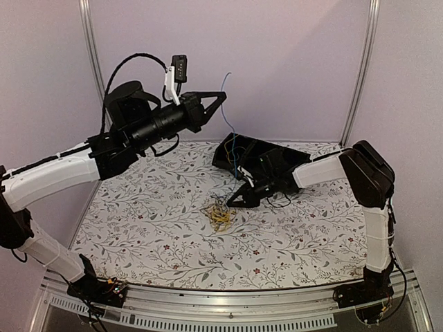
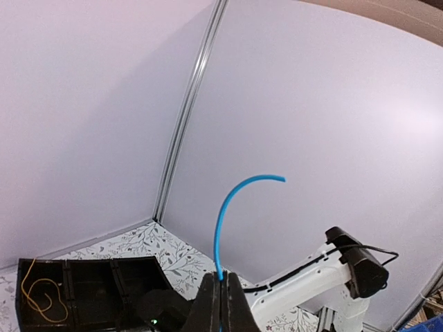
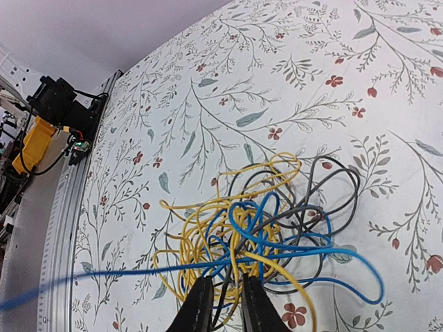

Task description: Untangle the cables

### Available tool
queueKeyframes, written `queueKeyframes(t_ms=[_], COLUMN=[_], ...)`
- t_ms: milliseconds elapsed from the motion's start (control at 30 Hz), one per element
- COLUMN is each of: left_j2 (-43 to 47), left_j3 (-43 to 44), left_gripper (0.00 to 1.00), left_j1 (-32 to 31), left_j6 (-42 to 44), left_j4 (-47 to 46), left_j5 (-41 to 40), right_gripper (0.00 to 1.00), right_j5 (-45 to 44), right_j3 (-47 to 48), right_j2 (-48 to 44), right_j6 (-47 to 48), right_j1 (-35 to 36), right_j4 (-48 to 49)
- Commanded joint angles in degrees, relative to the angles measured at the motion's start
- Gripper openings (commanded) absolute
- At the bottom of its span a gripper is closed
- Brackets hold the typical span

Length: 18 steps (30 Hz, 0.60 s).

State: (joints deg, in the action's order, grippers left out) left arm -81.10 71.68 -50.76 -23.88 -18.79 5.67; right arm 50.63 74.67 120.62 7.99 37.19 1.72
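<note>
The left pincer (image 1: 223, 95) holds a blue cable (image 2: 223, 214) pinched high over the desk (image 1: 138, 228) while the right pincer (image 3: 227, 290), jaws narrow around strands of the tangle (image 3: 256, 228) mid-desk, grip uncertain, should pin the knot down so the blue draws free slowly.

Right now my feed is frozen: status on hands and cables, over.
Left hand shut on blue cable, held high. Right hand down in the tangle, grip unclear. Nothing in the way.

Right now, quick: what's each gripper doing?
Left gripper: closed on a thin blue cable.
Right gripper: narrowly parted at the yellow, blue and black cable tangle; grip cannot be told.
</note>
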Motion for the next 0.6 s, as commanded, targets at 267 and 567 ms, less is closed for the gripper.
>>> queueKeyframes(t_ms=[267,567], left_j2=[-1.78,-5.57], left_j3=[37.52,51.50], left_gripper=[0.00,0.00], left_j1=[-11.18,-20.26], left_j6=[23.65,35.25], left_j4=[17.29,19.77], left_j5=[-5.49,-10.08], right_gripper=[0.20,0.20], right_j5=[0.18,-1.19], right_j3=[3.03,3.26], right_j2=[7.15,8.45], right_j6=[-6.52,-6.18], right_j1=[0.66,0.68], right_j4=[-0.49,-1.63])
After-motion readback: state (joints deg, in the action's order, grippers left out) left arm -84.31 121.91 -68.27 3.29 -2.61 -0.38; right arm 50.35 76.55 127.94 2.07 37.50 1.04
